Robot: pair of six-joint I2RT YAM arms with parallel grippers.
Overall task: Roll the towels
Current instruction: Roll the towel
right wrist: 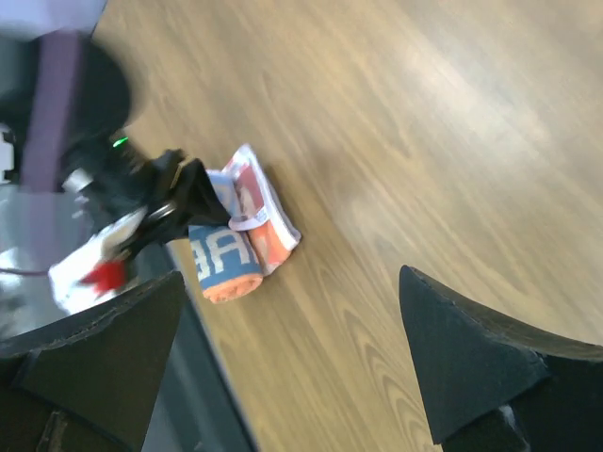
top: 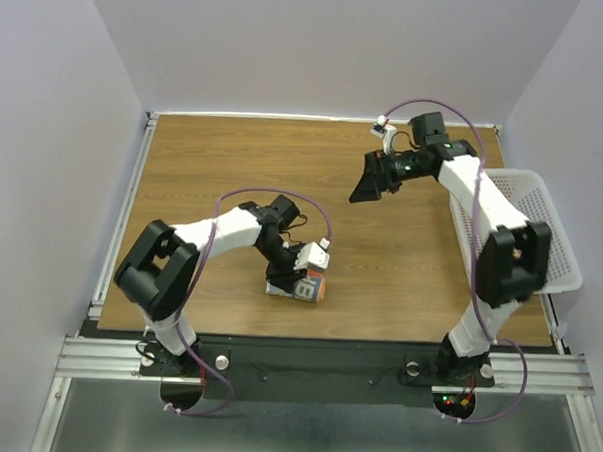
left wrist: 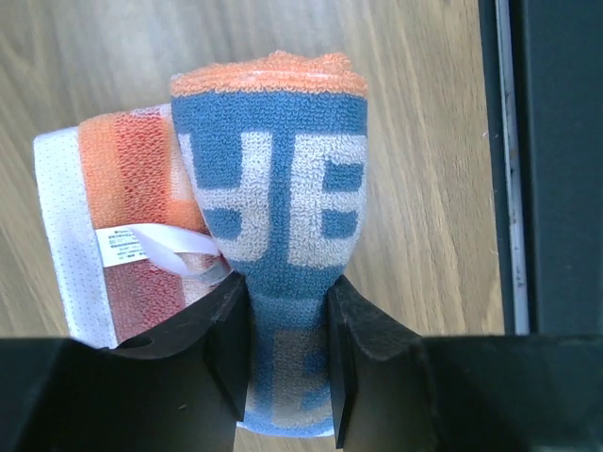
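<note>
Jaws of left gripper clamp rolled towel; axis points straight outward.

I could not see the near end of the rolled towel, hidden behind the left gripper; the label print on the towel's loose end was too small to read.

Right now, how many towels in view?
1. The rolled blue-lettered orange-edged cloth towel is clamped in the left fingers; its white-and-orange loose end lies against it. None seen elsewhere.
</note>
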